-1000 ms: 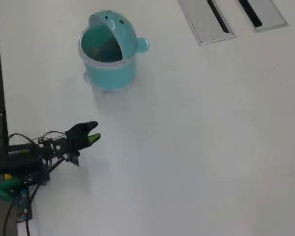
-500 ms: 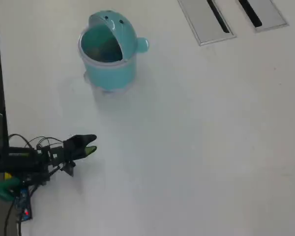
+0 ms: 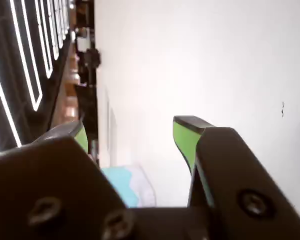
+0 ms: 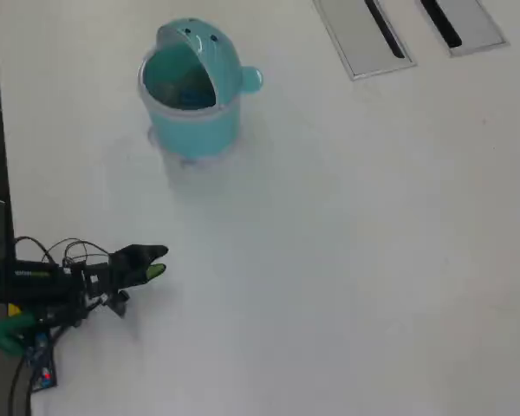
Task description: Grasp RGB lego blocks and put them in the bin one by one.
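1. Overhead view: no loose lego blocks can be seen on the table. The bin has dark, blurry shapes inside it, but what they are is too hard to make out.
2. The wrist view lies on its side. Only a small teal bit of the bin shows there, cut off behind the black gripper body.
3. The arm is cut off by the left edge of the overhead view, so only part of it shows, with thin wires looping over it.
4. The gripper is small in the overhead view. In the wrist view the gripper has its 2 green-tipped jaws spread apart, with white table between them and nothing held.
5. The bin stands near the top left of the overhead view, well apart from the gripper. Its lid is tipped back and the mouth is open. Its round knob sticks out on the right side.
6. The middle and right of the table are bare white, so there is lots of room.
7. Counted: 1 bin, 1 gripper, and 2 grey slotted panels at the top edge, both cut off by the picture.
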Robot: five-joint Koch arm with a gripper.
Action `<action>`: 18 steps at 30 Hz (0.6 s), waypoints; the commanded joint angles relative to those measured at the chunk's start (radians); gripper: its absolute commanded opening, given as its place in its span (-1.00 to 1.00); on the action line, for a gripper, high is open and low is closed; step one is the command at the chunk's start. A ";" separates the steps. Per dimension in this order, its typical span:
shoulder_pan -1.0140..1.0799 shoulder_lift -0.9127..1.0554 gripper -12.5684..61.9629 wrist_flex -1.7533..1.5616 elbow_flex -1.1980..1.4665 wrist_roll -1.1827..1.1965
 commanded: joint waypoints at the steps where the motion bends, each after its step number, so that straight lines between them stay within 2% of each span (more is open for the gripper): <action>1: 0.000 0.012 0.22 -0.080 0.038 0.008; 18: 0.028 0.011 0.27 0.071 0.091 -0.006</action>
